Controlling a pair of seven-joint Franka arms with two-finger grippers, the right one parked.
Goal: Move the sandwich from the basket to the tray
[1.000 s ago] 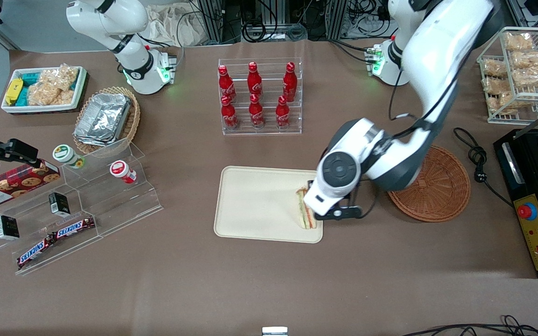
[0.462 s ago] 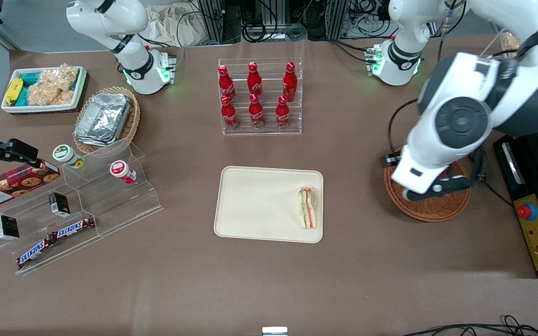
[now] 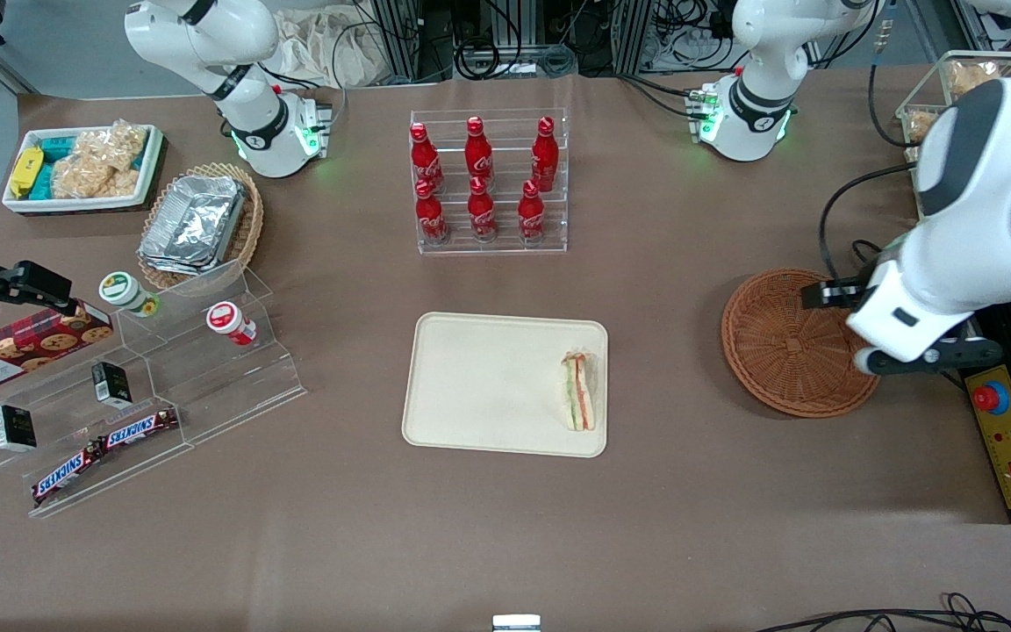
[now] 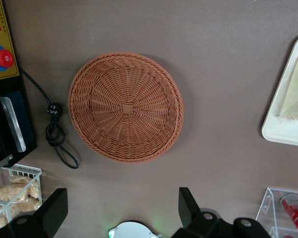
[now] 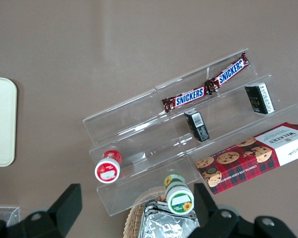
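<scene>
Now | claw [image 4: 119, 210] spread wide, empty, above basket [image 3: 799, 342] | sandwich [image 3: 578, 391] well apart, on tray [image 3: 488, 386]

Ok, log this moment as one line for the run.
sandwich: on tray | basket: empty | gripper: open, holding nothing, above the basket's rim toward the working arm's end

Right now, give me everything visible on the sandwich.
The sandwich is a small wedge of pale bread with green, orange-red and white filling layers showing along its edge. It lies on the cream-beige tray, close to the rim at the working arm's end, touched by nothing else. The wicker basket is empty, apart from the tray. The gripper is open, holds nothing and is up above the table near the basket.
</scene>
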